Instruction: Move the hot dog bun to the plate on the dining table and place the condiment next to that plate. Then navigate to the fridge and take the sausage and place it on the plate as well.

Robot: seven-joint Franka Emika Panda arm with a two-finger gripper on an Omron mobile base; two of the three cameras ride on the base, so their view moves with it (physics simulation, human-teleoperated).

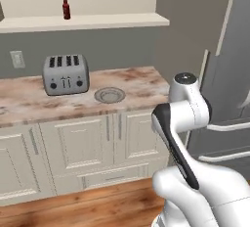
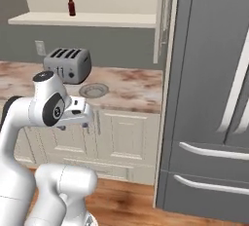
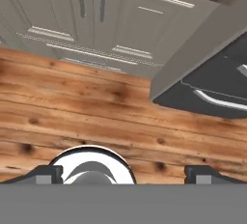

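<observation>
Here, no legible writing, red-labelled condiment [image 1: 66, 7] on shelf [image 1: 83, 22], tool [image 3: 123, 174] wide open, empty, beside fridge [image 2: 214, 98].

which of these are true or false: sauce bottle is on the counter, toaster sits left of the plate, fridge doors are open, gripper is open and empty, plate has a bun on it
1. The sauce bottle is on the counter. False: it stands on the shelf above the counter.
2. The toaster sits left of the plate. True, in both base views.
3. The fridge doors are open. False: they are shut, handles facing out.
4. The gripper is open and empty. True: in the hand view the fingertips stand wide apart over the wood floor with nothing between them.
5. The plate has a bun on it. False: nothing lies on the plate.
</observation>
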